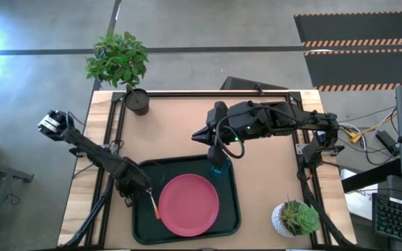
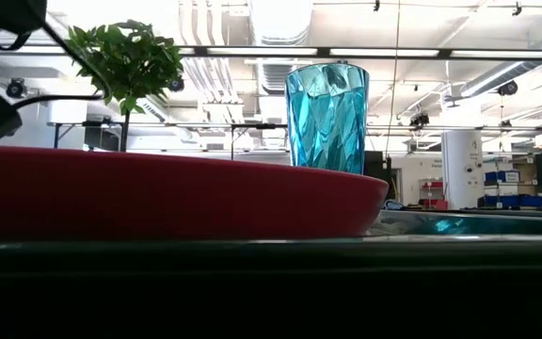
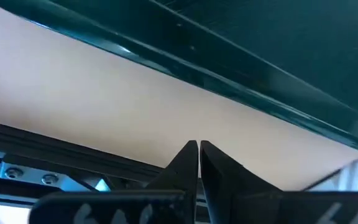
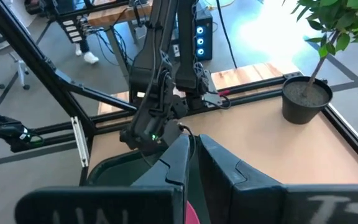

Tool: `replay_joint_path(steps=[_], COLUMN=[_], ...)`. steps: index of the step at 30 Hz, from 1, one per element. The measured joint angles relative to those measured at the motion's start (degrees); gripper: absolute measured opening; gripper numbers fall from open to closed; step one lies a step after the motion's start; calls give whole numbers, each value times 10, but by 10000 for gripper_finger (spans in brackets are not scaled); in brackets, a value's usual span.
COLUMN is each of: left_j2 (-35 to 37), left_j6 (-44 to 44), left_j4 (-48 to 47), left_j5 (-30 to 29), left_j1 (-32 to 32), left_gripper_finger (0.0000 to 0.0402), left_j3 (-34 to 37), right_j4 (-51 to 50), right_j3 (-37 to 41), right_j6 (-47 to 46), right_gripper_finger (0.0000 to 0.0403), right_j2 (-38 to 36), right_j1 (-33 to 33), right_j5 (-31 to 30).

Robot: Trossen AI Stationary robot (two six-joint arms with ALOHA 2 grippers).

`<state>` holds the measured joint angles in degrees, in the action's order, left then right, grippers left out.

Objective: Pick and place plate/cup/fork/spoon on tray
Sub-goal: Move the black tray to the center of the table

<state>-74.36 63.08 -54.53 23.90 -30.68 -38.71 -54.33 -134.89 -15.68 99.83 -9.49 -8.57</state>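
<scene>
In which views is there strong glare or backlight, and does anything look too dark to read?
High view: bright glare on the floor at the upper left. Low view: ceiling lights backlight the cup, which glows, while the tray rim in the foreground is nearly black and the plate is dim. Right wrist view: a bright patch on the floor beside the potted tree.

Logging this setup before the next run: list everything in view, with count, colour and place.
tray: one, dark green, near middle of the table
plate: one, pink, on the tray
cup: one, teal, tray's far right corner, under the right gripper
orange-handled utensil: one, on the tray at the plate's left edge; fork or spoon unclear
leafy plant in dark pot: one, table's far left corner
small plant in white pot: one, near right corner
left gripper: shut, at the tray's left rim
right gripper: above the cup
</scene>
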Motion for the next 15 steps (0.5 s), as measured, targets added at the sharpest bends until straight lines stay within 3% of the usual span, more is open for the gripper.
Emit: replay_joint_path(steps=[6,15], left_j2=[-13,-25], left_j6=[1,43], left_j4=[13,167], left_j5=[13,2], left_j1=[-3,-3], left_gripper_finger=[0,0], left_j3=[29,43], right_j4=[-13,-13], right_j3=[0,0], right_j6=[-2,2], right_gripper_finger=[23,23], right_j2=[0,0], right_j1=[0,0], right_j5=[1,2])
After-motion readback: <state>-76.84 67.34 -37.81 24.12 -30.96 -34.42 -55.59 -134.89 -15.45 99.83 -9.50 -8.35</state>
